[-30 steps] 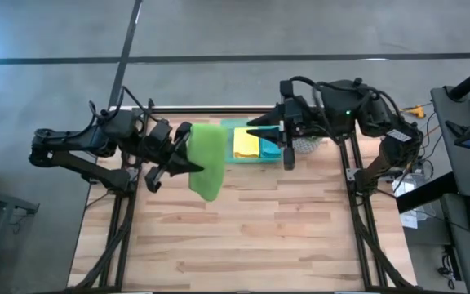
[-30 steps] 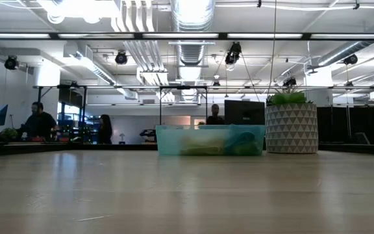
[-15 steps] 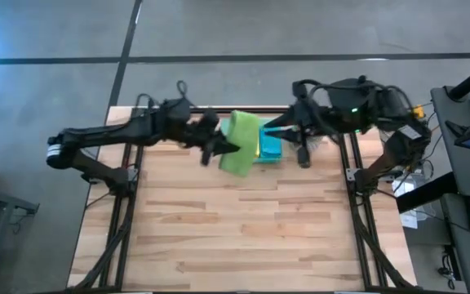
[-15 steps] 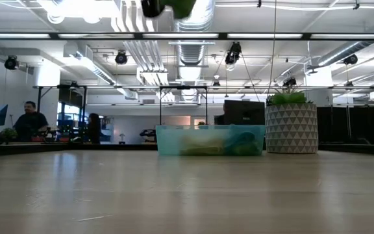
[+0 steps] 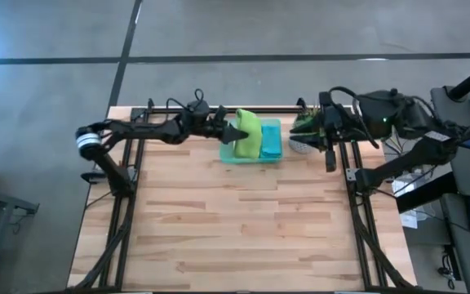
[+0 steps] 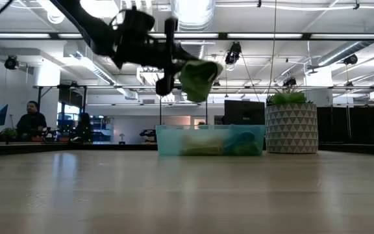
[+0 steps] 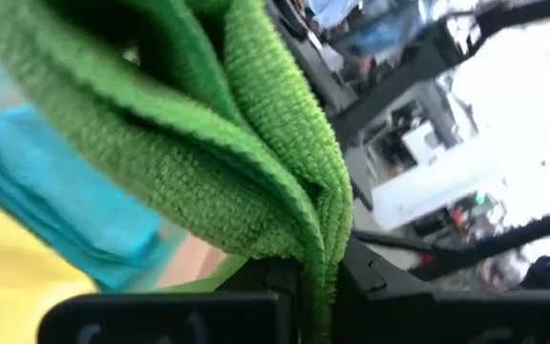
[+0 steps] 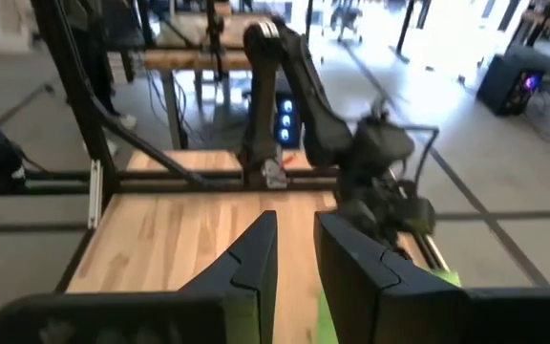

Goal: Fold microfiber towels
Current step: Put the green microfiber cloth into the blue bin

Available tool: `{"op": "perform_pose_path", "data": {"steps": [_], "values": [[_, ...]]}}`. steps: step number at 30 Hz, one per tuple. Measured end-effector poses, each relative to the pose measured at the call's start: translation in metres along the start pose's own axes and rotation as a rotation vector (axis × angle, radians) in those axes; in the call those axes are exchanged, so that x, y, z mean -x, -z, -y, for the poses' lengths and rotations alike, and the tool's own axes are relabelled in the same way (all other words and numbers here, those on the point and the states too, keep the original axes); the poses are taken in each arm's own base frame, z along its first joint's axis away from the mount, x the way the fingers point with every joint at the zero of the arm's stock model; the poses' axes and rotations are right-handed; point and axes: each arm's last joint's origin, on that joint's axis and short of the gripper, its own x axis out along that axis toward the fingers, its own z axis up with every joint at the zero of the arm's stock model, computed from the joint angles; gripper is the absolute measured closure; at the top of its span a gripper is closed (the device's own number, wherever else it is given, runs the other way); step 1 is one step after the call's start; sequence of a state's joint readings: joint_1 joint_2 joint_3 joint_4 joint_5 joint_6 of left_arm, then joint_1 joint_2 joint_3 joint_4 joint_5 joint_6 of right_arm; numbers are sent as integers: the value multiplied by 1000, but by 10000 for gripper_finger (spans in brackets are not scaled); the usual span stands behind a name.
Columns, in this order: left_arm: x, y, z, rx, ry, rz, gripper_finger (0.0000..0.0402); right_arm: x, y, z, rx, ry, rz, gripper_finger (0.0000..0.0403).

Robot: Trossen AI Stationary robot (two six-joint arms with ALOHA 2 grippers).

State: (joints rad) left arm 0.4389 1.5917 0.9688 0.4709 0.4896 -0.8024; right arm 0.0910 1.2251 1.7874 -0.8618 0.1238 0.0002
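Observation:
A folded lime green towel (image 5: 249,131) hangs over the translucent green tray (image 5: 255,158) at the table's far middle, with my left gripper (image 5: 233,135) shut on it. In the low view the towel (image 6: 199,77) is clear above the tray (image 6: 210,140). A teal-blue towel (image 5: 271,140) lies in the tray, and the left wrist view shows a yellow one (image 7: 8,287) beside it. My right gripper (image 5: 300,129) stands at the far right over the plant pot. Its fingers are a little apart (image 8: 297,258) with nothing between them. My left gripper pinches the green towel's folded edge (image 7: 318,239) between its two fingers, with several layers in the bite. The fingers come nearly level from the table's left. The towel juts past them and droops, bunched and slack, lifted clear above the tray.
A plant in a patterned white pot (image 6: 291,127) stands right of the tray at the far edge. The wooden tabletop (image 5: 243,220) spreads toward the near edge. People sit in the room beyond the table (image 6: 31,120).
My left gripper has swung toward the far edge and the right while sinking and rolling, carrying the green towel from the left-middle to above the tray. The towel now hangs more bunched. My right gripper has drawn back toward the table's right edge, away from the tray.

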Motion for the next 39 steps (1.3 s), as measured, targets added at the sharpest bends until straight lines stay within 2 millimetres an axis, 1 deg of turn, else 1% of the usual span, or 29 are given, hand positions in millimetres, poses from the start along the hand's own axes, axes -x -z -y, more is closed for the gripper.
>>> {"op": "perform_pose_path", "data": {"steps": [5, 8, 12, 16, 19, 23, 28, 36, 39], "values": [[-11, 8, -41, 94, -24, 25, 398, 0, 37, 0, -13, 10, 97, 335], [-19, 9, -62, 130, -44, 25, 398, 3, 55, 2, -52, 29, 164, 335], [-32, 5, -80, 160, -52, 25, 399, 10, 72, 3, -120, 29, 262, 335], [-43, 13, -98, 194, -83, -9, 399, 17, 82, 4, -173, 17, 338, 335], [-46, 18, -106, 218, -97, -19, 399, 23, 86, 4, -183, 14, 371, 335], [-42, 17, -106, 204, -141, -28, 399, 28, 86, 5, -185, 13, 388, 335], [-34, 21, -109, 191, -304, -100, 400, 35, 79, 6, -158, 17, 410, 335], [-30, 26, -113, 221, -402, -140, 382, 38, 68, 6, -111, 27, 432, 335], [-26, 24, -109, 232, -456, -139, 380, 37, 67, 6, -110, 23, 431, 335]]}}
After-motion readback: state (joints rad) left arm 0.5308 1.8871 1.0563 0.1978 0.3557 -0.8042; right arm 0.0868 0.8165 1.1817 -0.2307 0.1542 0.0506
